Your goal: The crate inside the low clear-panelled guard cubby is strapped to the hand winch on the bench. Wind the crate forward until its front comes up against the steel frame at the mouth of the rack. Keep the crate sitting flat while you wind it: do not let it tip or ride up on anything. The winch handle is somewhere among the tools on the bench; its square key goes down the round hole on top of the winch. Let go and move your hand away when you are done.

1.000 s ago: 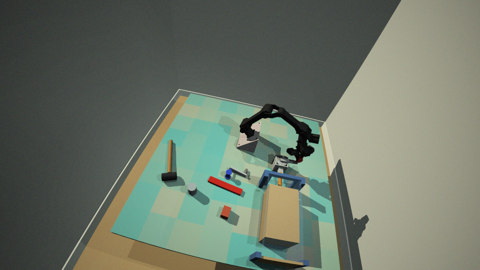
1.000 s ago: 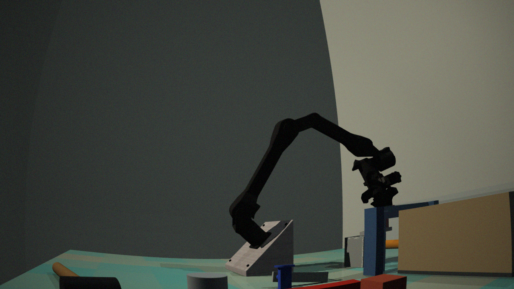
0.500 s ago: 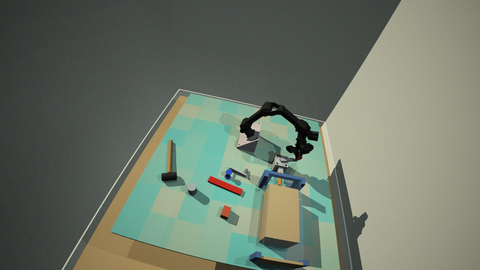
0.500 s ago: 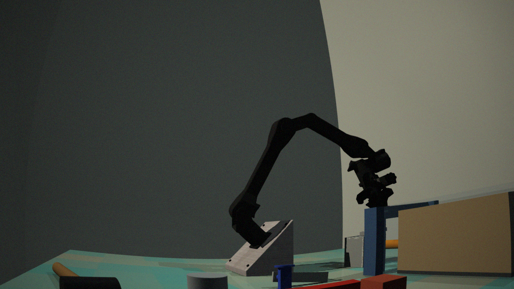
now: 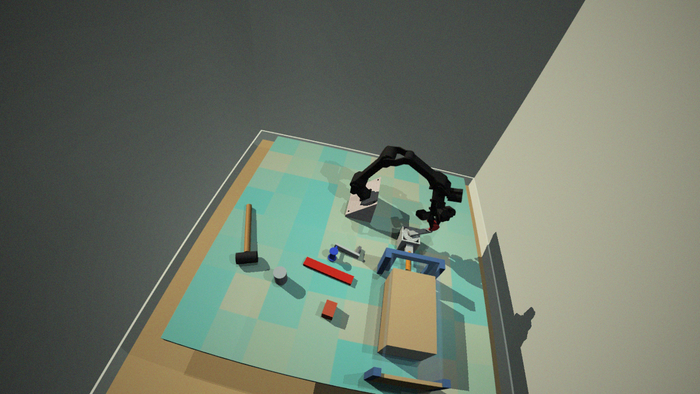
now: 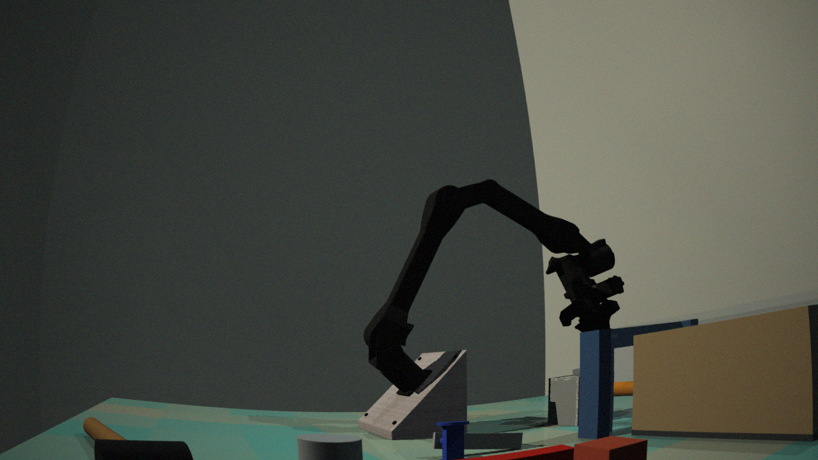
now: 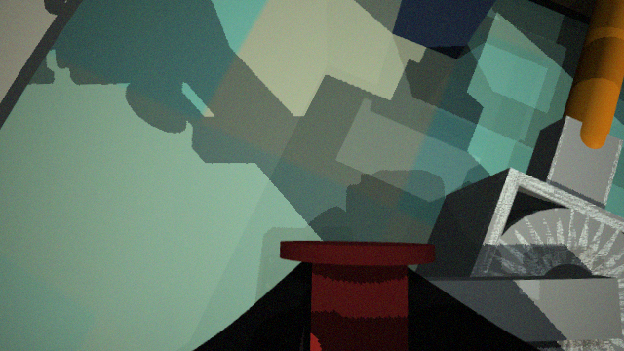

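My gripper (image 5: 433, 224) (image 7: 351, 276) is shut on the red knob (image 7: 359, 253) of the winch handle, beside the winch. The handle's grey arm (image 5: 420, 231) (image 7: 585, 307) reaches from the knob over the top of the grey winch (image 5: 406, 242) (image 6: 565, 401). Its key and the hole are hidden. An orange strap (image 5: 408, 265) (image 6: 622, 388) (image 7: 595, 93) runs from the winch toward the tan crate (image 5: 410, 313) (image 6: 720, 377). The crate sits flat, with a small gap between its front and the blue steel frame (image 5: 415, 256) (image 6: 594, 383). The fingertips are hidden behind the frame in the exterior view.
Left of the cubby lie a second grey crank with a blue knob (image 5: 333, 253) (image 6: 452, 441), a red bar (image 5: 327, 270), a red block (image 5: 329, 309), a grey cylinder (image 5: 280, 274) and a mallet (image 5: 246, 257). A wall stands to the right. The clear panels surround the crate.
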You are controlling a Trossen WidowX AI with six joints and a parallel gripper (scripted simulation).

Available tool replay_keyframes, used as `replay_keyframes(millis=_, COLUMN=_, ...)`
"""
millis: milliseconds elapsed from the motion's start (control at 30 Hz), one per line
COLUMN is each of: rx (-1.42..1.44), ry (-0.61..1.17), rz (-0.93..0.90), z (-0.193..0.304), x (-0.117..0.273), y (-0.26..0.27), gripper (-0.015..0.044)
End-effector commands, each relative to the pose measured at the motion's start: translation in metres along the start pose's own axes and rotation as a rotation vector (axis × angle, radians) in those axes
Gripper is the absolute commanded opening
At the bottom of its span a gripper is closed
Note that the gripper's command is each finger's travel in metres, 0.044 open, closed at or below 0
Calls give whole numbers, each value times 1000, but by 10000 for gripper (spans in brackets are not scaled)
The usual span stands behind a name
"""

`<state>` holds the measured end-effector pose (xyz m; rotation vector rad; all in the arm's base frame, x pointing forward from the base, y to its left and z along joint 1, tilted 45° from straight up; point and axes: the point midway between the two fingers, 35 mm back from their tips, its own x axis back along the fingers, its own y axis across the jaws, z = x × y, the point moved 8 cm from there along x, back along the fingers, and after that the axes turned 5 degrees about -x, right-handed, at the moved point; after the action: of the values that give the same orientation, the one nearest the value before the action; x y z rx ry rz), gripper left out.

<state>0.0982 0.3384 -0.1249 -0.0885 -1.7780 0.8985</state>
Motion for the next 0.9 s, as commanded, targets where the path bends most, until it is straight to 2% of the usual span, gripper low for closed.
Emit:
replay_keyframes(millis=0, rx=23, ry=25, rz=4, z=15, x=4, y=-1, gripper=0)
replay_keyframes(millis=867, rx=25, ry=27, rz=4, z=41, x=18, y=-14, gripper=0)
